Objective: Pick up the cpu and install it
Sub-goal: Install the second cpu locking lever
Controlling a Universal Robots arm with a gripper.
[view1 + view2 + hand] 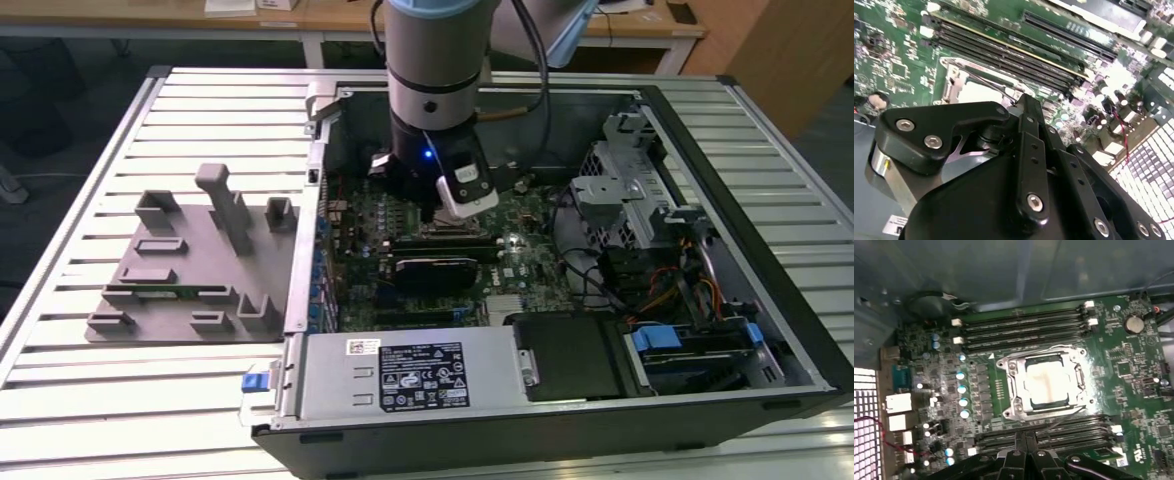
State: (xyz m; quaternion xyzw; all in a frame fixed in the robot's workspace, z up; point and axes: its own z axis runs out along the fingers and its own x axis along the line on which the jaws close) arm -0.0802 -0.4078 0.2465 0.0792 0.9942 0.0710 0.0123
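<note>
Inside the socket frame (1046, 382) the cpu (1048, 381) lies flat; end effector (1026, 452) at its 6 o'clock, fingers together and empty, should move sideways toward the socket lever.

The black gripper (1024, 150) hangs over a green motherboard (894, 55), just beside the pale cpu (979, 92) in its metal socket frame (954, 80), near dark memory slots (1004, 50).

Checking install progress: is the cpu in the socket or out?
In: the cpu lies flat inside the socket's metal frame in the first wrist view.
</note>
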